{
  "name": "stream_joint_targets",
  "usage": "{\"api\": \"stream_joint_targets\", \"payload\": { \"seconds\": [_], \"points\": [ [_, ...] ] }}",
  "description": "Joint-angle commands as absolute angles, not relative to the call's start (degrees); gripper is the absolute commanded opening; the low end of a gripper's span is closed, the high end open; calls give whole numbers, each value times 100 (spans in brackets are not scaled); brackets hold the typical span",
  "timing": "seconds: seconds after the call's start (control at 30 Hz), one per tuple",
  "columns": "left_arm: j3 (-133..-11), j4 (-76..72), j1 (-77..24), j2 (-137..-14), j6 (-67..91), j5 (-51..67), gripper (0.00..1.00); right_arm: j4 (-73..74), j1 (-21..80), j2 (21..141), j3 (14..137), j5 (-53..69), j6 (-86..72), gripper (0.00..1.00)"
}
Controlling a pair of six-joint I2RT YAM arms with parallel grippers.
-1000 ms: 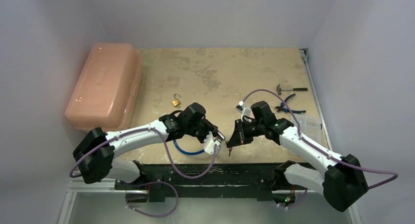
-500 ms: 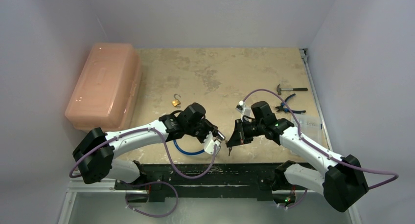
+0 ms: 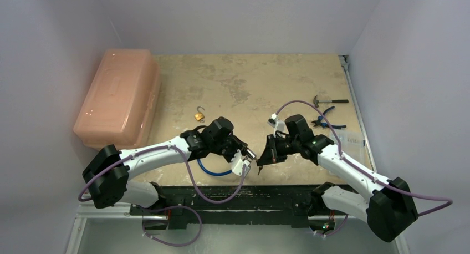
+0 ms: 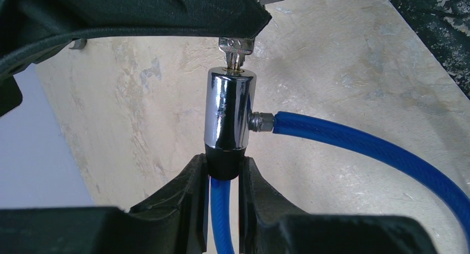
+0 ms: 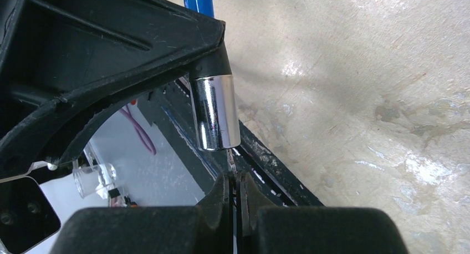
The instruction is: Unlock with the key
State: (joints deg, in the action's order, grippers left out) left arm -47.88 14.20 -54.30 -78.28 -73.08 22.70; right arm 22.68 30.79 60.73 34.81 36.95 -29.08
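Note:
My left gripper (image 4: 223, 168) is shut on the black base of a chrome cable lock cylinder (image 4: 228, 112) with a blue cable (image 4: 377, 154), held above the table near its front edge (image 3: 248, 154). My right gripper (image 5: 235, 182) is shut on a small silver key (image 5: 231, 159) whose blade is in the end of the lock cylinder (image 5: 215, 112). In the left wrist view the key's head (image 4: 236, 45) sticks out of the top of the cylinder under the right gripper. In the top view the two grippers meet, the right gripper (image 3: 261, 161) facing the left one.
A small brass padlock (image 3: 199, 115) with its shackle open lies mid-table. A peach plastic box (image 3: 116, 96) stands at the left. A hammer (image 3: 327, 101) and pliers (image 3: 326, 121) lie at the right. The blue cable loops on the table (image 3: 213, 169).
My right gripper has shifted very slightly. The left arm holds still.

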Motion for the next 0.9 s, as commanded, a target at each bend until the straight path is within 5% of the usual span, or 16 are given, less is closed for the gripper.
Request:
{"api": "stream_joint_targets", "payload": {
  "seconds": [0.0, 0.87],
  "points": [
    [-4876, 1354, -5568, -7665, -7253, 2728, 0, 1738, 3054, 5955, 3682, 3454, -2956, 0],
    [-4946, 1240, -5682, -7676, -7128, 3127, 0, 1061, 3059, 6139, 3719, 3260, -3061, 0]
  ]
}}
